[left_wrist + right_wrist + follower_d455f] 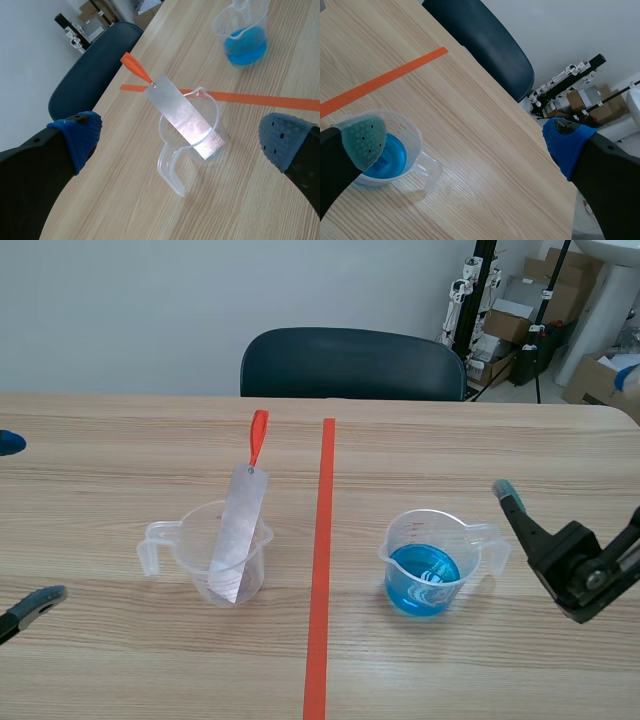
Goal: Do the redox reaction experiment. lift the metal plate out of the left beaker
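The plate [237, 535] stands slanted in the left beaker [205, 555]. Its long axis rises away from the robot and leans a little toward the tape, with an orange tab [258, 435] at the upper end. The left gripper [22, 522] is wide open and empty. It is the nearer one, and the plate lies straight ahead of it. The right gripper [466, 142], also wide open and empty, is beside the blue beaker [380, 160].
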You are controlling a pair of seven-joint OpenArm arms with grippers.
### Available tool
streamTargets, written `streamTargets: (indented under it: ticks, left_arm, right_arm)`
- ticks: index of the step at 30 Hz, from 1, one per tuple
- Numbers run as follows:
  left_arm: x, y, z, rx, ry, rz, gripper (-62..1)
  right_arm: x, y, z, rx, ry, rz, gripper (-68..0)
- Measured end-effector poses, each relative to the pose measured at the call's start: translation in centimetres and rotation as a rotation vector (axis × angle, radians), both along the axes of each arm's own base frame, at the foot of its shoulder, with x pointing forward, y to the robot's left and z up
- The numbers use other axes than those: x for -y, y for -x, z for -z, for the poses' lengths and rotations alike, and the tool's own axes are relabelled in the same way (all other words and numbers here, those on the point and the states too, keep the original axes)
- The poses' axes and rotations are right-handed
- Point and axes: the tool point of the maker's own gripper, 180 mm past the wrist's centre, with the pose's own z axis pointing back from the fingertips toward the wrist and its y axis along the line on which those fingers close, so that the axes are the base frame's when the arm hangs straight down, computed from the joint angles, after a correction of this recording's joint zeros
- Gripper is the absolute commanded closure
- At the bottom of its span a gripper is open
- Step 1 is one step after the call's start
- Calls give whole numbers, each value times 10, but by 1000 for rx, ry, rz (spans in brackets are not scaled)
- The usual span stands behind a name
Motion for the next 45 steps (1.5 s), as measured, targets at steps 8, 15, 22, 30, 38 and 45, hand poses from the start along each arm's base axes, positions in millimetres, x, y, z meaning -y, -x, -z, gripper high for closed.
streamTargets:
  ticks: [8,15,22,30,38,45]
  left_arm:
    - [0,0,0,0,0,0,-623]
    - [0,0,0,0,0,0,-623]
    - [0,0,0,0,0,0,-623]
    - [0,0,0,0,0,0,-623]
    - [0,0,0,0,0,0,-623]
    - [0,0,0,0,-1,-1,-623]
  right_arm:
    - [0,0,0,0,0,0,-679]
    - [0,0,0,0,0,0,-679]
    - [0,0,-1,3,-2,-3,-679]
    - [0,0,-1,3,-2,-2,-679]
    - [-2,0,-3,15,-8,-12,-679]
    - [-3,1,-2,12,-4,-17,-679]
